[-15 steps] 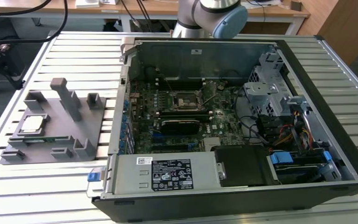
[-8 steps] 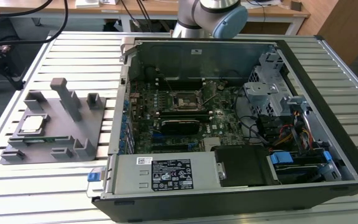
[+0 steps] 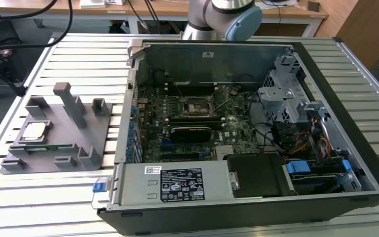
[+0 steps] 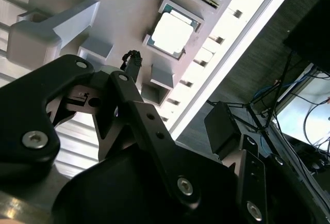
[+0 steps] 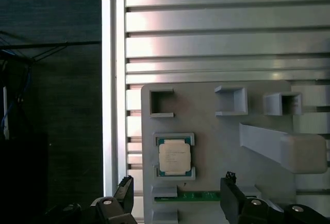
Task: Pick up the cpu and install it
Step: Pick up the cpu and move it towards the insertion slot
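Cpu [image 5: 174, 157] lay silver face up in a shallow cradle near one edge of the grey fixture tray [image 5: 216, 131], raised stops apparently keeping it square for pickup. Above it hung the gripper [image 5: 178, 188], jaws spread wider than the chip and empty, a green memory stick [image 5: 188, 196] just beside the cradle.

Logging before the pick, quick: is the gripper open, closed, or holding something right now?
Gripper: open, holding nothing; the cpu lies on the grey fixture.
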`<action>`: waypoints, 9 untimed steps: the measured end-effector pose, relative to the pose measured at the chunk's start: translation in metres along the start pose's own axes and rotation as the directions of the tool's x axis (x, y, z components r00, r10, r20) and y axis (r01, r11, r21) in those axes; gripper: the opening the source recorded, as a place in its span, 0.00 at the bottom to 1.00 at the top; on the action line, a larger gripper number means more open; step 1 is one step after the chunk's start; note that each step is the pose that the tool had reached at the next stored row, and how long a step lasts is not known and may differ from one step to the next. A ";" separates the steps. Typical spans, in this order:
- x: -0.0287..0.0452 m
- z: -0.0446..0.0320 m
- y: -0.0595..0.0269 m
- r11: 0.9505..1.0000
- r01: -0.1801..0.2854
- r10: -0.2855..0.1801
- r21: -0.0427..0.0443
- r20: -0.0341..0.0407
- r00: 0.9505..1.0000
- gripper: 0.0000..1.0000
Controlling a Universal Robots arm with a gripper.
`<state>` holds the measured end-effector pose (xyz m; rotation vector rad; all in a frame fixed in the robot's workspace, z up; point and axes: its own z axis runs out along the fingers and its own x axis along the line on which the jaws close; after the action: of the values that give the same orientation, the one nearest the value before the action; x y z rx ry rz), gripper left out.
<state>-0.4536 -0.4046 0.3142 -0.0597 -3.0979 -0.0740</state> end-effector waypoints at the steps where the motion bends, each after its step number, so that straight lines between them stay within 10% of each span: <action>1: 0.0000 0.0005 0.0000 1.000 0.000 0.000 0.000 0.000 1.000 0.76; 9: -0.0002 0.0044 -0.0002 1.000 0.000 0.000 0.000 0.000 1.000 0.76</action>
<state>-0.4536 -0.4046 0.3099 -0.0597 -3.0978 -0.0740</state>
